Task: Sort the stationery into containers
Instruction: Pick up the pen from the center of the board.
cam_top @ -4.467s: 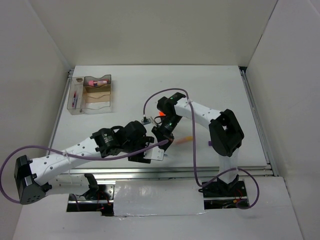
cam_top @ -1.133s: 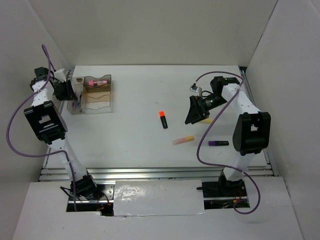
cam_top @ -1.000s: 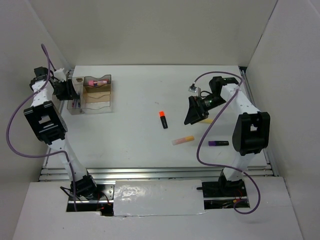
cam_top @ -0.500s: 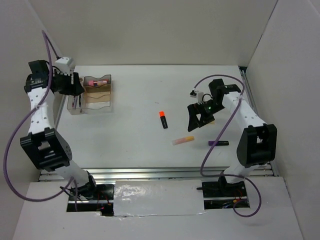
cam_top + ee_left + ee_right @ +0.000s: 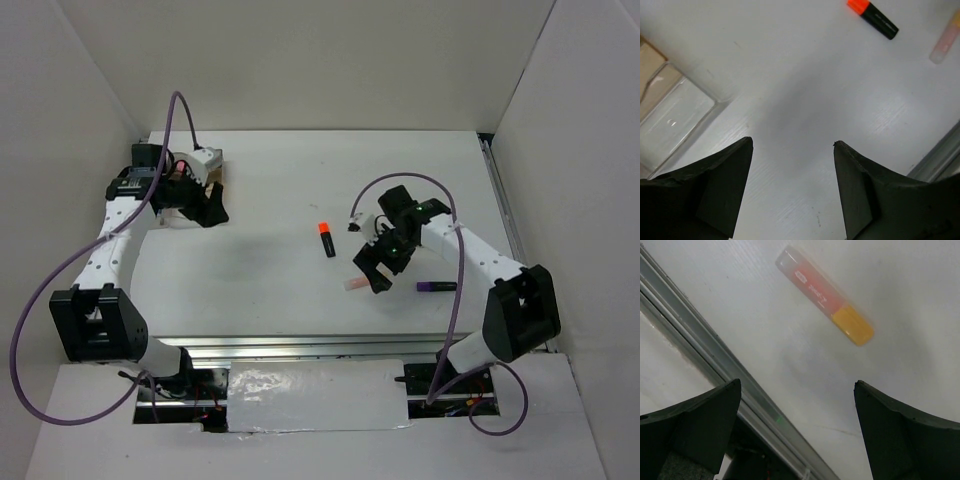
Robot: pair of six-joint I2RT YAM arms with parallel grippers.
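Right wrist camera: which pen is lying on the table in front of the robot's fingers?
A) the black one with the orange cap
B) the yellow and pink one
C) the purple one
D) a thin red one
B: the only pen in that view is the yellow-pink marker, lying ahead of the open right gripper.

Bright even overhead light, white table near washed out, soft diffuse grey shadows on it, small glare specks on tray, marker slightly soft, wrist views' lower corners underexposed
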